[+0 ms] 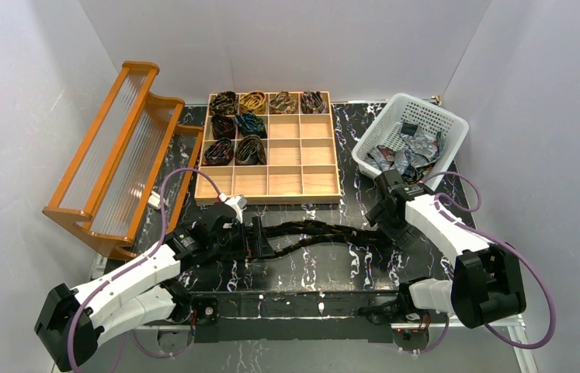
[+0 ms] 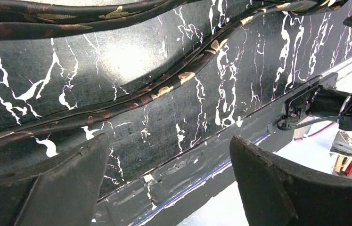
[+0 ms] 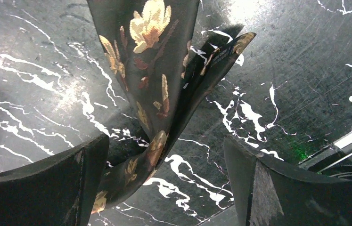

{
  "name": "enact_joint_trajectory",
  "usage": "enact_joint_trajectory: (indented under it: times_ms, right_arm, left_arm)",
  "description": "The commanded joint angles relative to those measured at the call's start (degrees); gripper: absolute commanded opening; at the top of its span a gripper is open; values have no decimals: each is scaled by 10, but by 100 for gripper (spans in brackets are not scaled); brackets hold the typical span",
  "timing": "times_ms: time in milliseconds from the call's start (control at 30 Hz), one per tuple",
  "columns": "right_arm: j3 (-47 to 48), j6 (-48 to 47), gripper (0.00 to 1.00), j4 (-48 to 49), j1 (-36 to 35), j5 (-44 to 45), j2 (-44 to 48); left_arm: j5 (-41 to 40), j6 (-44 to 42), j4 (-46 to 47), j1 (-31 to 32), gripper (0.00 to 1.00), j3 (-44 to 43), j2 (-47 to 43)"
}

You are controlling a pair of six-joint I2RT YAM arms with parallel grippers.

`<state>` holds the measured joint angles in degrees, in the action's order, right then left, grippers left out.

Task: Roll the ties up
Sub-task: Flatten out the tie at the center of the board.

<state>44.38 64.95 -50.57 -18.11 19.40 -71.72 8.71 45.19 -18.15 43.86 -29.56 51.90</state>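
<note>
Left gripper (image 2: 168,143): fingers spread, empty, just beside the tie (image 1: 314,231).
Right gripper (image 3: 164,141): fingers spread, straddling its twisted right end.
Tie: laid left-to-right, likely for rolling.

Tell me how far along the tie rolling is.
Done: eight coils sit in the wooden tray. In hand: one dark floral tie lies unrolled on the table, between the open left fingers and open right fingers. Left: rolling it, plus the loose ties piled in the white basket.

Dark brown tie (image 3: 150,56) with gold and rust-red flowers. Black surface (image 1: 310,272) veined white like marble. Pale wooden tray (image 1: 271,199), white basket (image 1: 446,116), orange rack (image 1: 77,167), white and black arms (image 1: 127,280).
</note>
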Motion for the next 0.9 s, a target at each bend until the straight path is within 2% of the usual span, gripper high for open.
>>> enact_joint_trajectory:
  times_ms: [0,133,267,333,433,500,567,633,700,867]
  right_arm:
    - [-22,26,99,32,3,21,0]
    - [-29,22,90,56,3,37,-18]
    - [-17,20,69,47,3,68,-43]
    - [-15,21,64,37,3,94,-52]
    - [-12,17,45,8,3,125,-61]
    - [-15,2,27,-2,3,141,-65]
    - [-7,-13,14,-27,3,163,-68]
    - [12,19,10,-82,3,186,-70]
    - [38,13,1,-101,3,172,-68]
    - [117,-34,1,-195,2,164,-106]
  left_arm:
    - [-10,-5,-3,3,95,11,-6]
    - [-7,-9,-4,4,95,9,-1]
    - [-5,-14,-9,3,95,5,4]
    - [-6,-15,-11,3,95,5,3]
    - [-5,-22,-13,3,95,6,2]
    - [-2,-30,-16,3,95,7,4]
    - [2,-40,-19,3,95,6,7]
    - [11,-47,-22,3,95,3,11]
    - [24,-51,-22,3,96,1,16]
    - [63,-72,-27,3,96,-5,25]
